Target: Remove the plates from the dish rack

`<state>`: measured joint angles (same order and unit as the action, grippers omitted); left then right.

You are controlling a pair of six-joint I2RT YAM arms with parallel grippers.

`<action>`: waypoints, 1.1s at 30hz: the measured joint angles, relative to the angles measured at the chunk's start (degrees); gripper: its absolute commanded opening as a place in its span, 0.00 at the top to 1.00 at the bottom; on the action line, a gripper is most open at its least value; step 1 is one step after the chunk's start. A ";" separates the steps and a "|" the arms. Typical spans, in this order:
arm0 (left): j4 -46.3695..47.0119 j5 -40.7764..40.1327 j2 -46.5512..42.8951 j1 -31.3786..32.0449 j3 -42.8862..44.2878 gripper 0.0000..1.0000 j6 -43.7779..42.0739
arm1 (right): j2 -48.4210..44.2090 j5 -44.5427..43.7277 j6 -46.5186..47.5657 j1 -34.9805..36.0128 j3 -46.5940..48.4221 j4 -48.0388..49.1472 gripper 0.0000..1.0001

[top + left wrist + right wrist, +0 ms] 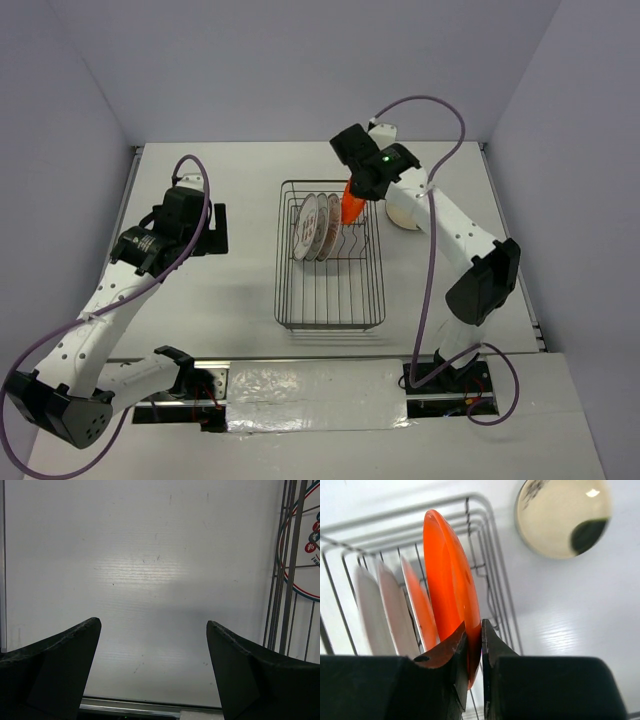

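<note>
The dark wire dish rack (329,300) stands mid-table. Three plates (315,227) stand upright in its far end; in the right wrist view they show as two pale ones (367,610) and an orange-edged one (420,610). My right gripper (358,195) is shut on the rim of a plain orange plate (353,207), holding it upright over the rack's far right part; it also shows in the right wrist view (447,580) between my fingertips (481,630). My left gripper (205,232) is open and empty, high above the table left of the rack (287,580).
A pale round plate with a dark patch (560,517) lies flat on the table right of the rack, partly under my right arm (403,214). A patterned plate (310,545) shows through the rack wires. Walls enclose the table on three sides.
</note>
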<state>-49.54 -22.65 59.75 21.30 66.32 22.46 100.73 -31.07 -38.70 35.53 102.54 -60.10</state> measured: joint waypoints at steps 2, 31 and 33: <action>0.02 -0.02 0.00 0.00 0.00 0.01 0.00 | -0.11 -2.84 -0.20 -0.66 4.76 -3.34 0.95; 2.64 7.56 -0.57 0.00 -2.25 0.01 -1.33 | -1.01 32.54 7.30 -40.65 -35.63 43.47 0.26; 2.54 7.61 1.05 0.00 -0.13 0.00 -1.31 | -2.45 28.89 6.45 -40.02 -35.95 40.22 0.01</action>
<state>-47.00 -15.05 60.80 21.30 66.19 21.15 98.28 -2.17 -32.25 -4.49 66.59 -19.88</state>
